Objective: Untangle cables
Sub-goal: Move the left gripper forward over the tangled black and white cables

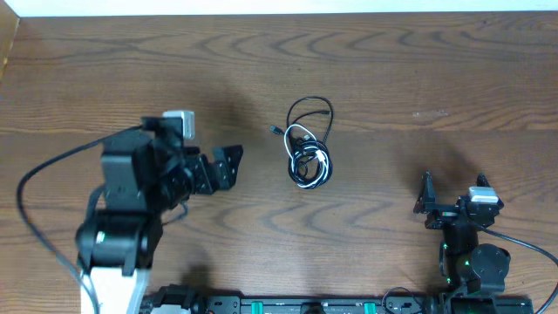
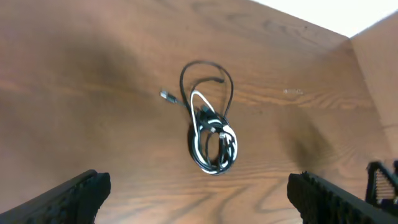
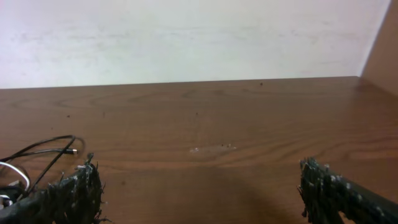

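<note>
The cables [image 1: 307, 150] lie in one tangled bundle at the middle of the table: black loops wound with one white cord, a small plug sticking out to the left. In the left wrist view the cables [image 2: 214, 144] sit ahead of my left gripper [image 2: 199, 186], which is open, empty and not touching them. From overhead the left gripper [image 1: 231, 167] is a short way left of the bundle. My right gripper [image 1: 425, 202] stands open and empty near the front right, well apart from the bundle. The right wrist view shows only some cable loops [image 3: 37, 149] at its left edge, beyond the right gripper [image 3: 199, 180].
The wooden table [image 1: 418, 78] has a raised wooden side wall on the right [image 3: 382, 56] and a white wall behind it. A thick black arm wire [image 1: 39, 174] loops off the left arm. The arms' base rail [image 1: 296, 305] runs along the front edge.
</note>
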You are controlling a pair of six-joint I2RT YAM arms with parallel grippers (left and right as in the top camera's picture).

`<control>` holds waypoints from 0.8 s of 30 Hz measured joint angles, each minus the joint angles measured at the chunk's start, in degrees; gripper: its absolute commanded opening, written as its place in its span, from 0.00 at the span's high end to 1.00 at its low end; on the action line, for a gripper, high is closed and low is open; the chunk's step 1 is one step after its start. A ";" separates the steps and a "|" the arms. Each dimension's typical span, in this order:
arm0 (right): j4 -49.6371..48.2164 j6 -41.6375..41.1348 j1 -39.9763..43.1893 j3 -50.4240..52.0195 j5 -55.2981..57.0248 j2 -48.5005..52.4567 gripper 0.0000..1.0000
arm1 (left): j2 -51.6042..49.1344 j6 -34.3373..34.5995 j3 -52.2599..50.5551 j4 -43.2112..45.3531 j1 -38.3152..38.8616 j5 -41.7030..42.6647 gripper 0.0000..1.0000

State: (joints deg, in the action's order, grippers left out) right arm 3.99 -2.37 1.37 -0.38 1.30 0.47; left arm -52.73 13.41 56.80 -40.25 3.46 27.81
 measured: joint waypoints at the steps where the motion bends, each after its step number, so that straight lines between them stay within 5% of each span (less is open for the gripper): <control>1: 0.00 0.00 0.00 0.00 -0.02 0.00 0.01 | -1.75 1.77 0.02 0.24 0.00 0.26 0.02; 13: 0.00 0.00 0.00 0.00 0.00 0.00 0.01 | -20.20 17.35 0.02 0.55 0.13 0.81 0.09; 24: 0.00 0.00 0.00 0.00 0.00 0.00 0.01 | -33.86 20.70 0.02 8.66 9.88 -3.74 0.13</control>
State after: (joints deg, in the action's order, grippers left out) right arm 3.99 -2.37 1.37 -0.38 1.30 0.47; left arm -86.59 34.11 56.82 -31.59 13.34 24.08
